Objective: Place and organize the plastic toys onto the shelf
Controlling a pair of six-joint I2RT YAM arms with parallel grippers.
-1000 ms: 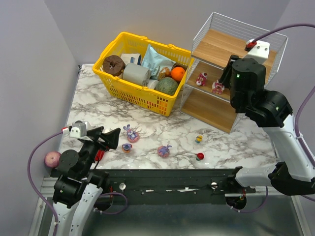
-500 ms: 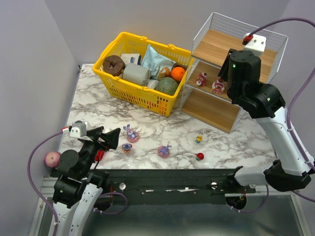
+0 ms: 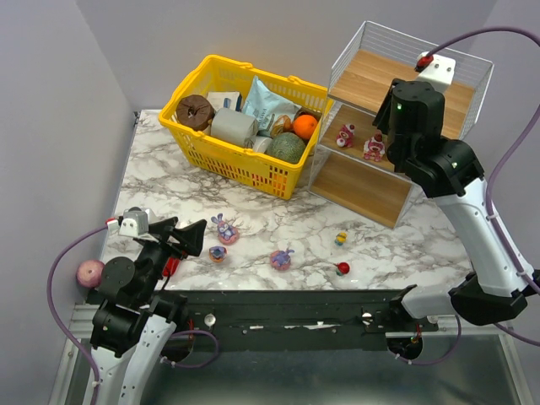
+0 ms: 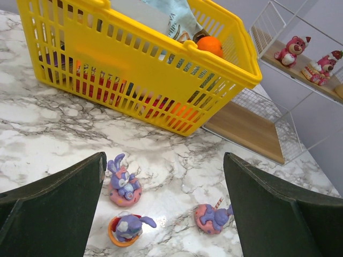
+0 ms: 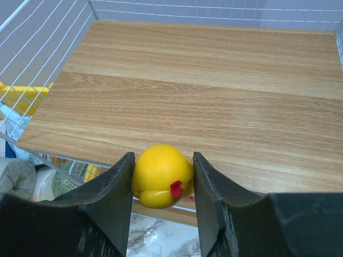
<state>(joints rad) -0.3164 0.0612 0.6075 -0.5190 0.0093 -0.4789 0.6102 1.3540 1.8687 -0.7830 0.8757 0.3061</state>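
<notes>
My right gripper (image 5: 162,158) pinches a yellow duck (image 5: 158,182) before the shelf (image 5: 214,80) top board. Three purple bunnies (image 4: 124,182) lie ahead of my left gripper (image 4: 163,160).

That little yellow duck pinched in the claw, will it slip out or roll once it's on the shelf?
The yellow duck looks smooth and rounded, so it may be slippery; the right gripper pinches it at its sides, which probably helps. It shows no denting, so it is likely stiff. Its round body might wobble on the flat top board.
</notes>
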